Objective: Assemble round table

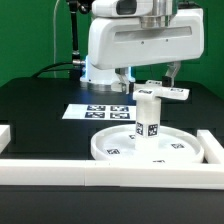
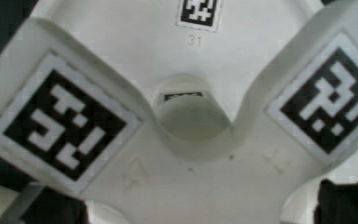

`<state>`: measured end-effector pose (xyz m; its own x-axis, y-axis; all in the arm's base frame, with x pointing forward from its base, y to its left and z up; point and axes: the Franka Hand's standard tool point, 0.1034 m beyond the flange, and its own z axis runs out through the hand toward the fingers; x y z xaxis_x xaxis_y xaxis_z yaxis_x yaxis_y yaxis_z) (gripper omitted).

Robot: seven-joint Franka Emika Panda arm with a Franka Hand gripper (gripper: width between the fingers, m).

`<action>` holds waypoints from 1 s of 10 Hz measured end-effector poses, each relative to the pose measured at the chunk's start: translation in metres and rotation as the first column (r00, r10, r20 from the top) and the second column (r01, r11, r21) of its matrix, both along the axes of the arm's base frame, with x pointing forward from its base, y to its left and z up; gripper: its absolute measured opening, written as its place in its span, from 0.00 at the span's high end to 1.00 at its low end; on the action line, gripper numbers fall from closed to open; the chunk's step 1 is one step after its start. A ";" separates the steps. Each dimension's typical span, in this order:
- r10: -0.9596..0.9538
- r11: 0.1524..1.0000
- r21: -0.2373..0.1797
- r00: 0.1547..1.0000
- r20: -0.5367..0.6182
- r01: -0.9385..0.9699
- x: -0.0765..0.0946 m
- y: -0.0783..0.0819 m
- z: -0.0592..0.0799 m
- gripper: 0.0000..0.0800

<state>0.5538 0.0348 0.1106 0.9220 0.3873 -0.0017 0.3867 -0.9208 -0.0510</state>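
Probably light, stiff and slick, the cross-shaped foot piece [image 1: 166,92] atop the leg [image 1: 149,118] wants pinching across one flat arm; the fingers [image 1: 173,76] are open, not clenching it.

Exterior view frontal, mid-distance, facing the arm [image 1: 125,45]; wrist view tight on the foot piece [image 1: 163,92] [image 2: 179,125], shared.

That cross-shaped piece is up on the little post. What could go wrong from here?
The white plastic cross-shaped foot piece sits off-centre over the short white marked cylinder leg; it might tip off or jam as the hand works on it. The leg stands upright on the large white rimmed round disc; if it is loose, a sideways push could topple it.
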 end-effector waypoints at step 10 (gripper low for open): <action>-0.193 0.981 0.011 0.981 -0.009 0.193 0.001 0.000 -0.001 0.45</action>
